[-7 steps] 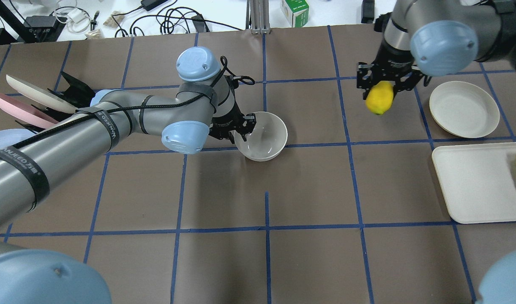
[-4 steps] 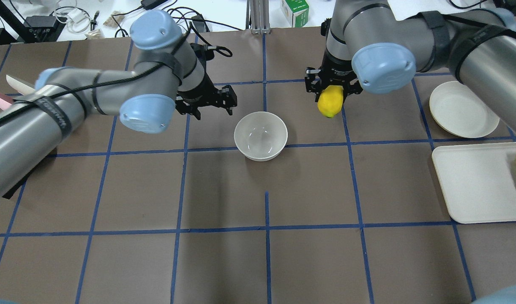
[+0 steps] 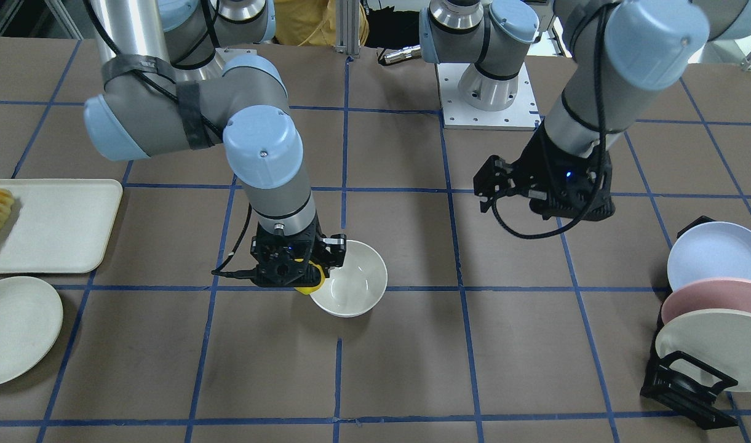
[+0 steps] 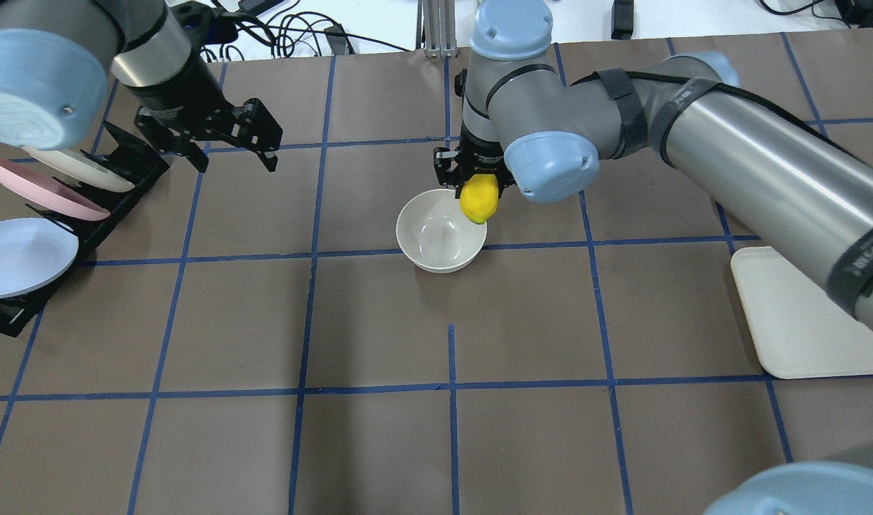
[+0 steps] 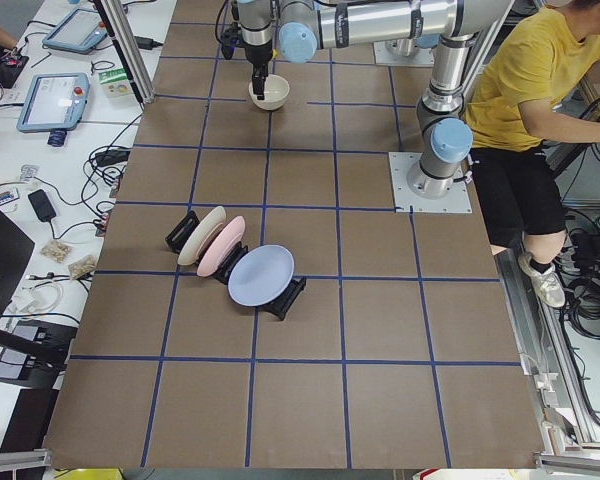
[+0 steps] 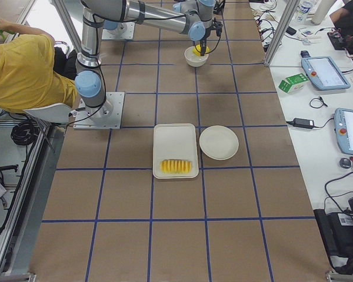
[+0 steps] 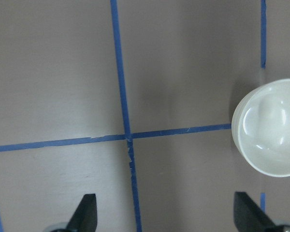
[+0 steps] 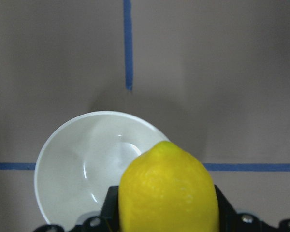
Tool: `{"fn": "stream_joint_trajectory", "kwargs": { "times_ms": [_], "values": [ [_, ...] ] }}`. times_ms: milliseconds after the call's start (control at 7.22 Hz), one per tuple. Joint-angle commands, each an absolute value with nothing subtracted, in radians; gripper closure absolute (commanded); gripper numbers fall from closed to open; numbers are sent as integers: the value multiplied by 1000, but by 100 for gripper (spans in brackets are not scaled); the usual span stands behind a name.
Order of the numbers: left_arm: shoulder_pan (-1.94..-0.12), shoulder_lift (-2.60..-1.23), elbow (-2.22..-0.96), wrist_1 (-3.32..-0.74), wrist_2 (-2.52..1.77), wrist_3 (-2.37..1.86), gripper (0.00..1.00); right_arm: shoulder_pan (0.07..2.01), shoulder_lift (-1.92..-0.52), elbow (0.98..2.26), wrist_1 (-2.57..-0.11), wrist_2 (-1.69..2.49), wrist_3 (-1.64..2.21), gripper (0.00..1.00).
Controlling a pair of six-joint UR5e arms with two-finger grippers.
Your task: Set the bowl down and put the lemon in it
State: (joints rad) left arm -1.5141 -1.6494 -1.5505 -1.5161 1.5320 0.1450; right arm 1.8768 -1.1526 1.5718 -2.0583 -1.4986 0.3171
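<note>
Over the table (image 4: 379,322), we're watching the right claw (image 4: 477,187) pinching the lemon (image 4: 479,204), hanging above the bowl (image 4: 436,239) rim facing the table's right edge; left claw (image 4: 234,159) is sitting spread, farther off.

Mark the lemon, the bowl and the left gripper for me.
lemon (image 4: 479,199), overhead view, exposed yellow side.
bowl (image 4: 433,237), overhead view, bare glossy inside.
left gripper (image 7: 165,204), left wrist view, midway between its fingertips.
</note>
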Motion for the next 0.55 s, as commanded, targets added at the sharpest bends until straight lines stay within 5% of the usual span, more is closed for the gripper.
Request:
{"fn": "stream_joint_trajectory", "kwargs": {
  "times_ms": [0,415],
  "values": [
    [-1506,-1563,-1572,-1561,1549,156,0,1922,-1100,1574,-2098,-1488,348,100],
    [-1502,-1572,-1568,-1546,1532,150,0,1942,-1031,1578,-2151,-1486,348,100]
  ]
}}
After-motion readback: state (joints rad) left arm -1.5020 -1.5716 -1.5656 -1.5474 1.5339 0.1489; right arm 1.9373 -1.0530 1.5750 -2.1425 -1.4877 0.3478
